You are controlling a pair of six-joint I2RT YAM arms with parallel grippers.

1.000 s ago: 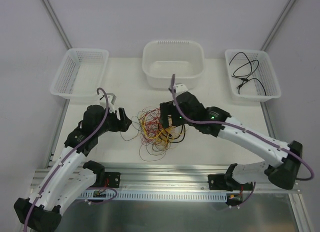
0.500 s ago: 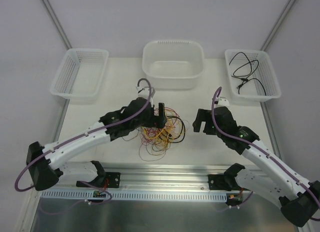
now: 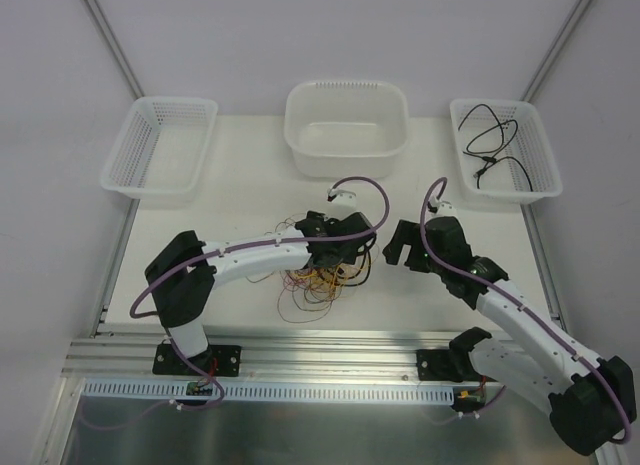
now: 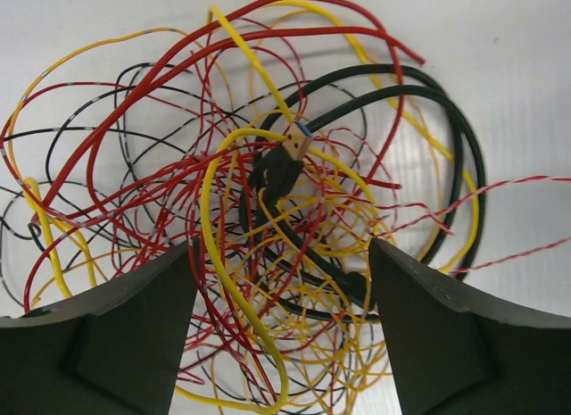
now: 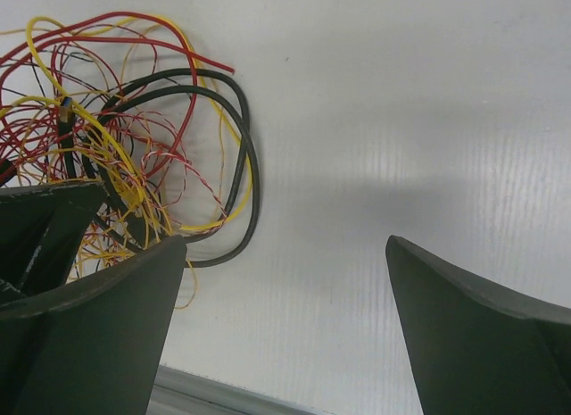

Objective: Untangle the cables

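The cables (image 3: 312, 277) lie as one clump of thin red, yellow and black loops in the middle of the table. My left gripper (image 3: 345, 253) hangs open right over the clump's right part. In the left wrist view the clump (image 4: 268, 192) fills the space between and beyond the fingers (image 4: 116, 335), with a thick black cable (image 4: 451, 138) and a small plug (image 4: 290, 152) in it; nothing is clamped. My right gripper (image 3: 396, 247) stands open to the right of the clump, over bare table (image 5: 357, 165). Its wrist view shows the clump's edge (image 5: 134, 138) at the upper left.
Three white baskets stand along the back: a mesh one at the left (image 3: 160, 150), a deep tub in the middle (image 3: 346, 128), and a mesh one at the right (image 3: 504, 175) holding black cables (image 3: 495, 145). A metal rail (image 3: 330, 345) runs along the near edge.
My left arm has swung from the clump's left side across it to its right part. My right gripper has moved from high above the clump to the right and down and opened wide.
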